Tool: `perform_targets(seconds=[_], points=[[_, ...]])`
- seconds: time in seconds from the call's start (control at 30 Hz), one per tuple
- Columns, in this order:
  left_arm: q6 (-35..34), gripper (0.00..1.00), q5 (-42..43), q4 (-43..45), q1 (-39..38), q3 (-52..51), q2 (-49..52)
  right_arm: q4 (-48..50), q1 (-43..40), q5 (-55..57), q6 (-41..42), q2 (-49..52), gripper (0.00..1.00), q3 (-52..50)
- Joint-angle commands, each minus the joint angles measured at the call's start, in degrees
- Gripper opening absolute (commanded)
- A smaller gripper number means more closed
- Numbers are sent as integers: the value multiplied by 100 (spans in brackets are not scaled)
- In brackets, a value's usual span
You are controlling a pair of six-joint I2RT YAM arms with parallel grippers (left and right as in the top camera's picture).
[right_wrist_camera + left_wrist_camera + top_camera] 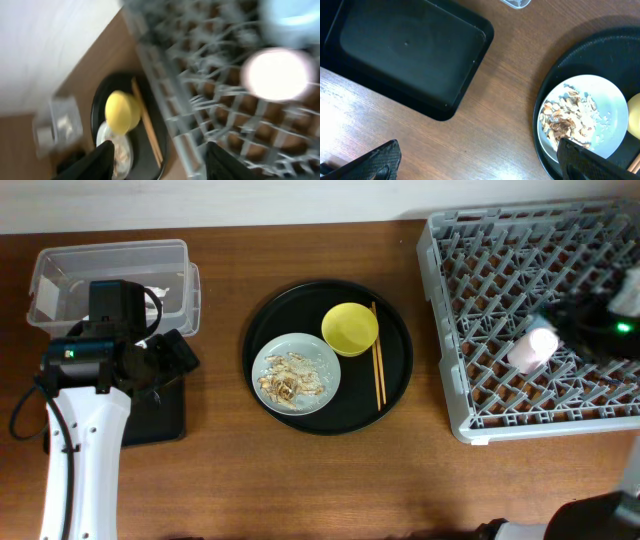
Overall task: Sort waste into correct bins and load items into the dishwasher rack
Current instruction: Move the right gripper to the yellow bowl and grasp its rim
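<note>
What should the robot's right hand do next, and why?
Probably lift the right gripper clear of the rack and swing it toward the yellow bowl. Its jaws stand open and empty, the pink cup lies in the rack, and the bowl waits on the round black tray, not yet loaded.

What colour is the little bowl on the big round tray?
The bowl is yellow, clearest in the overhead view.
</note>
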Motion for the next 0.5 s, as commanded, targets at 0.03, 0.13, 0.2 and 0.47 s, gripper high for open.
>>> perform_targets(seconds=[0.03,0.13,0.2,0.47], points=[[-57,99,-85,-4,24,4,-76,304,1569,245,-466,-236,66,76],[-57,99,-85,-2,24,4,-76,813,3069,1425,-240,9,66,76],[-57,99,-85,-2,24,4,-76,1200,3978,2321,186,332,66,76],[-57,99,-85,-2,24,4,-76,3005,5783,4194,903,1851,75,76]])
